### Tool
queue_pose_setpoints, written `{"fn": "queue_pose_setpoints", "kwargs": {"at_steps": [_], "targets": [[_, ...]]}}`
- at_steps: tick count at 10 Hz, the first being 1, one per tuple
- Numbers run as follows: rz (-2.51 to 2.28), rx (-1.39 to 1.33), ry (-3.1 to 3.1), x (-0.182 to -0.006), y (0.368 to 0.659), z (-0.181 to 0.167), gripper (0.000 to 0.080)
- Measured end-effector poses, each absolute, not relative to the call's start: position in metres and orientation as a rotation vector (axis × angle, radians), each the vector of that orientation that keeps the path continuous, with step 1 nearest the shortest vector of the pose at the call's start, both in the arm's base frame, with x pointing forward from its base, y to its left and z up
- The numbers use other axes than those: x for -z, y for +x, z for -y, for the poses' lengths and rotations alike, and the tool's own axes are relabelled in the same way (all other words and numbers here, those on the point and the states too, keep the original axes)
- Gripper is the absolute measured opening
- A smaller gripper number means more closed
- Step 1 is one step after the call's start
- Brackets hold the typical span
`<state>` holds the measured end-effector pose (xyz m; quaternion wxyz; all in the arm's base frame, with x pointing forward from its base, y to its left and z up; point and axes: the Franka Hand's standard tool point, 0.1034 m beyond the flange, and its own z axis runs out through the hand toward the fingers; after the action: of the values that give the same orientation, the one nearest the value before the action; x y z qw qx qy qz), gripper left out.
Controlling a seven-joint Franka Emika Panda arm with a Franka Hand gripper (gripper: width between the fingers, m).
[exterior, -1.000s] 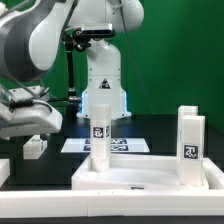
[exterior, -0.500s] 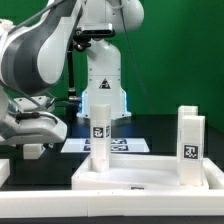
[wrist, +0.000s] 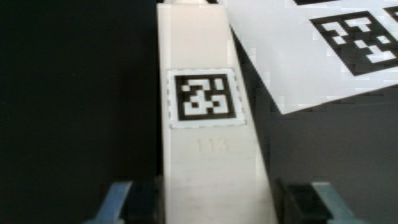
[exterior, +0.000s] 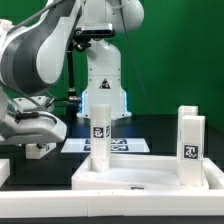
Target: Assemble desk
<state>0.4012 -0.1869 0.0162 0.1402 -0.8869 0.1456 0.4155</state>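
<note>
The desk top (exterior: pixel 150 181), a white rimmed tray, lies at the front of the exterior view. Three white legs stand upright in it, one (exterior: pixel 100 135) near its left end and two (exterior: pixel 190 146) near its right end, each with a marker tag. A fourth white leg (wrist: pixel 210 100) lies flat on the black table, also seen at the exterior view's left (exterior: pixel 38 150). My gripper (wrist: pixel 221 200) is down over this leg, a blue-grey finger (wrist: pixel 121 198) on either side. A dark pad shows between each finger and the leg, so the gripper is closed on it.
The marker board (wrist: pixel 329 50) lies flat right beside the loose leg, and shows behind the desk top (exterior: pixel 128 146) in the exterior view. The arm's white base (exterior: pixel 103 75) stands at the back. A small white part (exterior: pixel 4 170) sits at the left edge.
The arm has swung and sunk lower over the loose leg at the exterior view's left. Over the last half second it has hardly moved.
</note>
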Motion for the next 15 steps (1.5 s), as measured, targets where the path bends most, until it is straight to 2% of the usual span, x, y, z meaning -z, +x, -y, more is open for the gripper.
{"fn": "queue_pose_setpoints", "kwargs": {"at_steps": [4,6,7,8,10,13,14,15], "targets": [[-0.418,-1.208,-2.557,-0.02,0.402,0.187,0.029],[-0.34,-1.143,-2.587,-0.07,0.435,0.185,0.029],[-0.245,-1.038,-2.64,-0.097,0.454,0.175,0.029],[-0.178,-1.006,-2.667,-0.121,0.461,0.159,0.029],[-0.152,-0.849,-2.737,-0.138,0.473,0.152,0.029],[-0.179,-0.59,-2.844,-0.139,0.478,0.157,0.029],[-0.155,-0.521,-2.869,-0.149,0.49,0.15,0.029],[-0.111,-0.401,-2.894,-0.177,0.513,0.139,0.029]]}}
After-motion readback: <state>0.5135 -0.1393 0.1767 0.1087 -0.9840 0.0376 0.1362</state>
